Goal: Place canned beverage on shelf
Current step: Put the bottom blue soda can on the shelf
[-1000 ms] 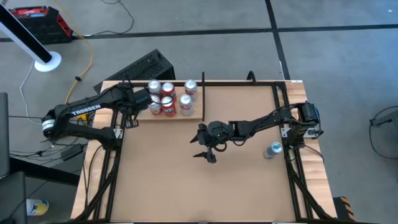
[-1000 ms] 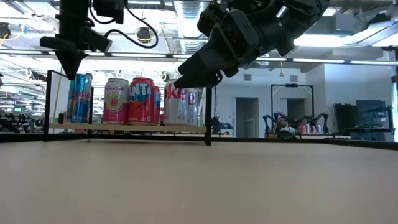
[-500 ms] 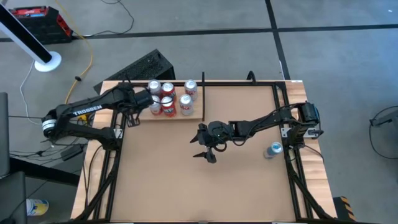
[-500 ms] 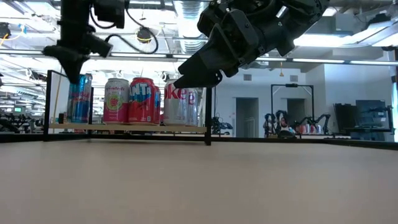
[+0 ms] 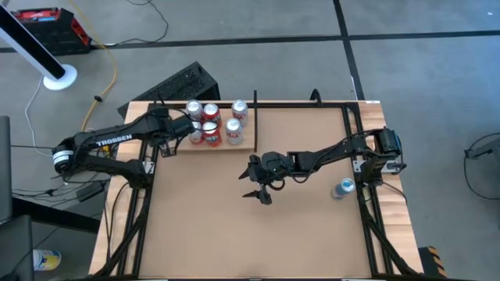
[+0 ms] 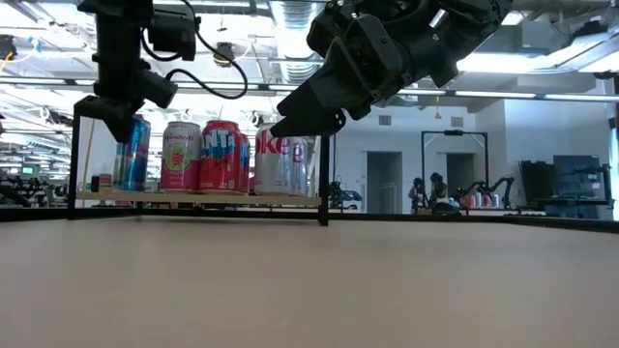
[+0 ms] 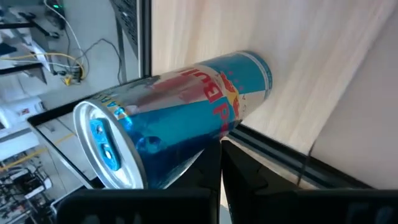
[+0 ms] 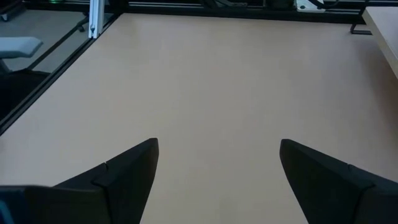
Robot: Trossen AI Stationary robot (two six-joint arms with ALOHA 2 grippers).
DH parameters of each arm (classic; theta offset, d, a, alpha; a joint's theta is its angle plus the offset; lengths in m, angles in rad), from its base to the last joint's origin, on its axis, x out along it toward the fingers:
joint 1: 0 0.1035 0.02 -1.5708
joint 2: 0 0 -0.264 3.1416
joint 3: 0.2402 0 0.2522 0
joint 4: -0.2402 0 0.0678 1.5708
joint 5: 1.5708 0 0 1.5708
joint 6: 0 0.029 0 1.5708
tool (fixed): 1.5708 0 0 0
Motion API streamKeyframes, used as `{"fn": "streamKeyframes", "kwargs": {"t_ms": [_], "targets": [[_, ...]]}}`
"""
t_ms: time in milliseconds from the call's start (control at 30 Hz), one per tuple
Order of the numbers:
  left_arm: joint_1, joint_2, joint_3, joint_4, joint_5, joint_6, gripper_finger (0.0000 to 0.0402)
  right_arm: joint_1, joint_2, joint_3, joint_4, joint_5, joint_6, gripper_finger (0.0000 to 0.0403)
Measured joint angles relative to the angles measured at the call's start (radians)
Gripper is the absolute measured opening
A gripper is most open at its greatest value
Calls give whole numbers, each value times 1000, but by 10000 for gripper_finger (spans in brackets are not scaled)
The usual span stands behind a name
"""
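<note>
At the far left corner of the counter (image 5: 234, 226), the shelf (image 5: 248, 139) carries a row of cans: a blue can (image 6: 132, 153) at its left end, then a pink can (image 6: 180, 155), a red can (image 6: 223, 156) and a silver can (image 6: 280, 158), seen from the low view. The blue can stands upright like the others. From the left wrist view the blue can (image 7: 180, 118) rests on the pale wood panel just beside the black edge rod (image 7: 292, 158). The left tool (image 6: 114, 114) sits just above and beside the blue can's top, its fingers pressed together with nothing between them. The right tool (image 5: 256, 193) hangs over the middle of the counter, well apart from the shelf, its fingers (image 8: 118, 174) spread wide and empty above bare wood. Another can (image 5: 344, 187) lies near the counter's right edge beside the right arm's base.
</note>
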Motion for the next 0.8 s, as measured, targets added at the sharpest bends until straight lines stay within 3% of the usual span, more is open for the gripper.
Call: {"fn": "streamKeyframes", "kwargs": {"t_ms": [267, 800], "targets": [[2, 0, 0, 8, -43, 4, 0, 0, 0, 0, -1, 0, 0, 359], [124, 0, 0, 75, -36, 74, 0, 0, 0, 0, -5, 0, 0, 359]]}}
